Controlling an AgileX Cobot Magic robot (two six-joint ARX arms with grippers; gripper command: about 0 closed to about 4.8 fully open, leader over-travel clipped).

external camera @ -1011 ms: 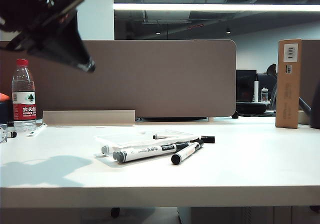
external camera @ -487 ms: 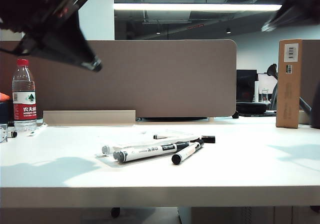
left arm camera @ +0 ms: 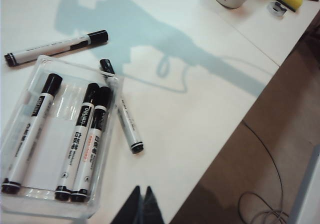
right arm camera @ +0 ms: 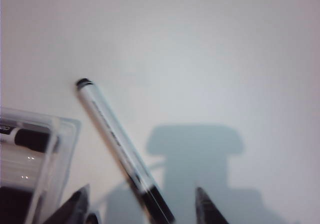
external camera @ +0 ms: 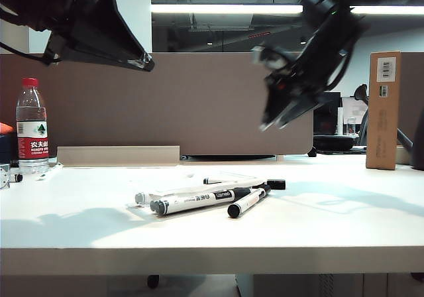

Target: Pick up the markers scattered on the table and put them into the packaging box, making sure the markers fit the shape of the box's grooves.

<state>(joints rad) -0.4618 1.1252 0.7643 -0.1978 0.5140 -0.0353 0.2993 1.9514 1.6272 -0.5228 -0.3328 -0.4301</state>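
Right gripper hangs high above the right-middle of the table, jaws spread wide and holding nothing; in its wrist view the two fingertips frame bare tabletop and one loose marker. Left gripper hovers high at the upper left, its tips pressed together and empty, seen as a dark point at the edge of its wrist view.

Largest after the white table is the brown partition along the far side, then the tall cardboard carton at far right and the water bottle at far left. Mid-table lies the clear packaging box, a shallow tray holding three markers lengthwise: one alone, two side by side touching. A fourth marker lies against the tray's outer rim, and a fifth rests on the table just beyond the tray, apart from it.
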